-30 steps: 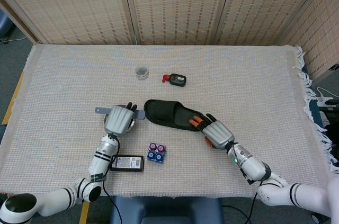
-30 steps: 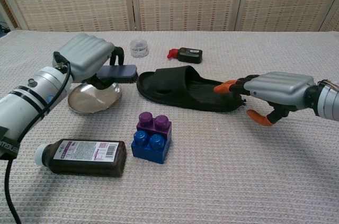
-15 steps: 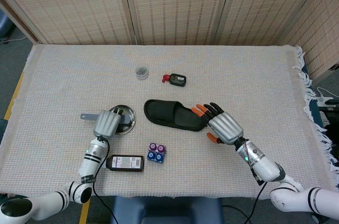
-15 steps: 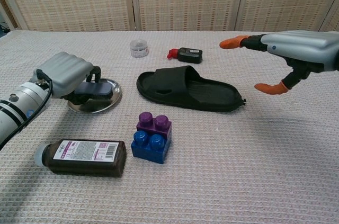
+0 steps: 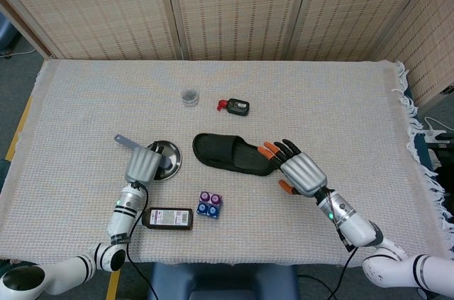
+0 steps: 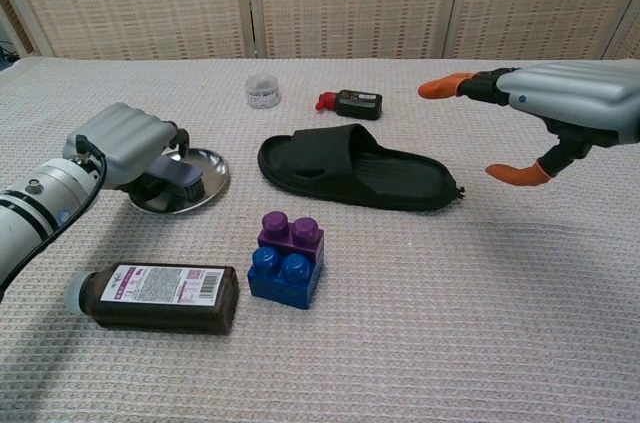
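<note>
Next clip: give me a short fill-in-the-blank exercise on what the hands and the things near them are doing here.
1. The left hand holds a brush over the metal ____.
2. The right hand is raised above the table with its fingers apart and holds ____.
3. The black slipper lies between the metal dish and the ____ hand.
4. The purple and blue blocks sit beside a dark ____ lying on its side.

Missing words: dish; nothing; right; bottle

Low in the frame, left of centre, the left hand [image 5: 144, 166] grips a grey-handled brush [image 5: 129, 143] over the rim of a steel dish [image 5: 170, 153]. Right of centre, the right hand [image 5: 301, 171] hangs with fingers spread just beside the heel of a black slipper [image 5: 228, 153]. A brown bottle [image 5: 168, 218] and toy blocks [image 5: 208, 205] lie below.
</note>
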Robot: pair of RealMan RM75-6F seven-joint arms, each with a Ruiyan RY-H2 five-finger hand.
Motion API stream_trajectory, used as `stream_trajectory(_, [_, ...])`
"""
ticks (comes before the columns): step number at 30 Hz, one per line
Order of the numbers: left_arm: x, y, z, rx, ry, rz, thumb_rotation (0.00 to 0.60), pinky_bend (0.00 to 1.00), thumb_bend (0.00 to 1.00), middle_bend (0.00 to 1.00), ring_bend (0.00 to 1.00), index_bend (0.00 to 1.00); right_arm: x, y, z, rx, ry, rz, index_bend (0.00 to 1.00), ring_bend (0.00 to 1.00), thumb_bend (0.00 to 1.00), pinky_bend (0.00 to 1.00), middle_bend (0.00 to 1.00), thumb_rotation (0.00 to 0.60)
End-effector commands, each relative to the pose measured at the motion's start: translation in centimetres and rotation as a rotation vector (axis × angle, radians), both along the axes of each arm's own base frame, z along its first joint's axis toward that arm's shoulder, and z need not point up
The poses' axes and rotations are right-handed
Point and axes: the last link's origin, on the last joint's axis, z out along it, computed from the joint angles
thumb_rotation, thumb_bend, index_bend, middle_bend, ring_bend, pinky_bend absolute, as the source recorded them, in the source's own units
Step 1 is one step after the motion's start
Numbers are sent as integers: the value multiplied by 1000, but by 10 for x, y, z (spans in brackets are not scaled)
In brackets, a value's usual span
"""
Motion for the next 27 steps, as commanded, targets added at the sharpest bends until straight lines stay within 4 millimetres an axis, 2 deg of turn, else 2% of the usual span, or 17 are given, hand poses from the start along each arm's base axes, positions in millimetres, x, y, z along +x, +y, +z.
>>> stream_trajectory(1, [3, -3, 4, -1, -4, -11, 600, 1000, 378, 242, 905, 303, 1, 2, 0, -1, -3, 2, 0, 0, 320, 0, 0, 600])
stream_trajectory(5, [10, -12, 15, 3, -28, -39, 600, 1000, 378, 223, 904, 283, 1, 6, 4, -12, -8, 5, 0, 0, 320, 0, 0, 600])
stream_trajectory(7, [15, -21, 28, 9, -68, -67, 600, 1000, 377, 214, 896, 257, -4, 12, 8, -25, 3, 7, 0, 0, 320, 0, 0, 600])
stream_trajectory(9, [17, -38, 47, 21, -124, -140, 600, 1000, 376, 196, 857, 185, -12, 22, 13, -62, 27, 39, 0, 0, 320, 0, 0, 600])
stream_trajectory(11, [12, -56, 62, 12, -196, -171, 600, 1000, 375, 145, 746, 101, -23, 34, 17, -93, 67, 70, 0, 0, 320, 0, 0, 600])
stream_trajectory(13, [9, -62, 67, 3, -218, -179, 600, 966, 376, 111, 641, 77, -26, 38, 18, -103, 75, 76, 0, 0, 320, 0, 0, 600])
stream_trajectory(14, [6, -69, 73, -7, -251, -183, 600, 906, 376, 92, 555, 63, -31, 43, 20, -113, 91, 80, 0, 0, 320, 0, 0, 600])
stream_trajectory(15, [2, -77, 80, -12, -288, -181, 600, 739, 376, 62, 370, 38, -36, 50, 22, -122, 105, 81, 0, 0, 320, 0, 0, 600])
stream_trajectory(16, [-28, -110, 108, 7, -405, -109, 600, 577, 376, 50, 230, 24, -63, 73, 34, -167, 152, 25, 0, 0, 318, 0, 0, 600])
stream_trajectory(17, [-61, -151, 141, 18, -496, -70, 600, 419, 375, 48, 128, 15, -82, 101, 48, -253, 170, -16, 0, 0, 313, 0, 0, 600])
stream_trajectory(18, [-78, -167, 155, 32, -524, -55, 600, 280, 374, 45, 53, 12, -91, 113, 53, -300, 178, -39, 0, 0, 308, 0, 0, 600])
stream_trajectory(19, [-92, -179, 165, 56, -542, -34, 600, 206, 373, 43, 21, 13, -99, 122, 57, -337, 180, -70, 0, 0, 300, 0, 0, 600])
stream_trajectory(20, [-109, -192, 175, 95, -562, -4, 600, 159, 371, 42, 6, 15, -109, 133, 61, -373, 179, -114, 0, 0, 294, 0, 0, 600])
stream_trajectory(22, [-127, -203, 185, 133, -539, 40, 600, 122, 367, 32, 0, 31, -123, 145, 67, -416, 180, -180, 0, 0, 288, 0, 0, 600])
stream_trajectory(24, [-129, -205, 197, 157, -537, 40, 600, 114, 364, 12, 0, 38, -133, 151, 72, -425, 185, -243, 0, 0, 274, 0, 0, 600])
stream_trajectory(27, [-128, -205, 207, 223, -518, 14, 600, 113, 365, 3, 0, 33, -133, 147, 82, -459, 189, -271, 0, 0, 270, 0, 0, 600])
